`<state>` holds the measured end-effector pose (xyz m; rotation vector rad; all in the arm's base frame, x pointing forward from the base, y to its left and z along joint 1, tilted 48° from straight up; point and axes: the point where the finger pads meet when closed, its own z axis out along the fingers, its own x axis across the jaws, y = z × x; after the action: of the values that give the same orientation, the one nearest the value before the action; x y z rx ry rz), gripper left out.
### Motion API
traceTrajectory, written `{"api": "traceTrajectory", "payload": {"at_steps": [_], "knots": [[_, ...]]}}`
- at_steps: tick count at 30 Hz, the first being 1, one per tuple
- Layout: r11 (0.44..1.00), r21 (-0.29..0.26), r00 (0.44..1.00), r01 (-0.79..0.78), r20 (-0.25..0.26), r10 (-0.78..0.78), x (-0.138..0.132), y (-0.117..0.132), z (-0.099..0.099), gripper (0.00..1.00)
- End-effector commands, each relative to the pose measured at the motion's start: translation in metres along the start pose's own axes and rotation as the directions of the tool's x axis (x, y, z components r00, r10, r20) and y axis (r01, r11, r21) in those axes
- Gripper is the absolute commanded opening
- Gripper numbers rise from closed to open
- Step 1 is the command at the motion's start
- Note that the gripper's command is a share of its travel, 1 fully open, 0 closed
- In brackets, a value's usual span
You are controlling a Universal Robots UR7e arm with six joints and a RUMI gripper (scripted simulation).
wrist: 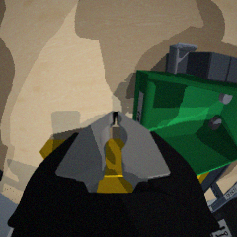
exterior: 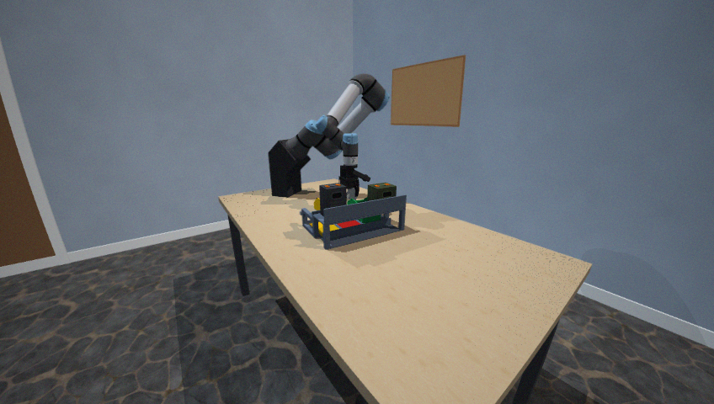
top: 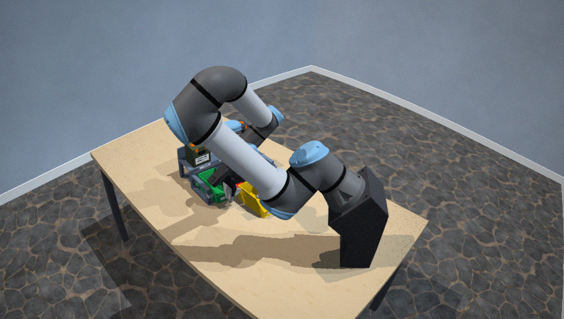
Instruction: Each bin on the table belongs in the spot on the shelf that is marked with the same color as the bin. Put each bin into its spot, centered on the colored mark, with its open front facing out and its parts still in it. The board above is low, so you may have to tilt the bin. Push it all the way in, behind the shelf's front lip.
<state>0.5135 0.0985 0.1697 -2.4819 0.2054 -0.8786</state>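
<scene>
I'm in close, and my fingers [top: 228,193] [exterior: 350,192] are drawn together to their narrowest, with nothing gripped between them. From the wrist, yellow shows behind and below me, from six round to eight o'clock: that's the yellow bin [top: 251,199] [exterior: 317,204] [wrist: 49,149], out on the table in front of the shelf. At three o'clock, just beside my tips, here's the green bin [top: 206,177] [exterior: 370,218] [wrist: 168,109], with grey parts [wrist: 214,122] lying inside. Whether I'm touching its wall, I can't tell.

Beyond it, towards one o'clock, stands a post of the shelf [top: 193,169] [exterior: 365,208] [wrist: 174,59]. The green bin is at its place end and looks partly in, slightly askew, so I read this as the seating step: closed fingers used as a pusher. The next move calls for a low, steady shove on its front, squaring it until it drops behind the lip, without spilling those parts.

Farther off, the exterior view gives me the red mark [exterior: 349,224] and the yellow mark [exterior: 327,228], both uncovered. Yellow's bin should follow, I judge, tilted under that low board; a red bin I can't make out.
</scene>
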Motion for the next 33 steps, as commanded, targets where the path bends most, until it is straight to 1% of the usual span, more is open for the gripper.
{"api": "traceTrajectory", "payload": {"at_steps": [1, 33], "knots": [[1.000, 0.000, 1.000, 0.000, -0.001, 0.000, 0.002, 0.000, 0.000, 0.00], [1.000, 0.000, 1.000, 0.000, -0.001, 0.000, 0.016, 0.000, 0.000, 0.00]]}}
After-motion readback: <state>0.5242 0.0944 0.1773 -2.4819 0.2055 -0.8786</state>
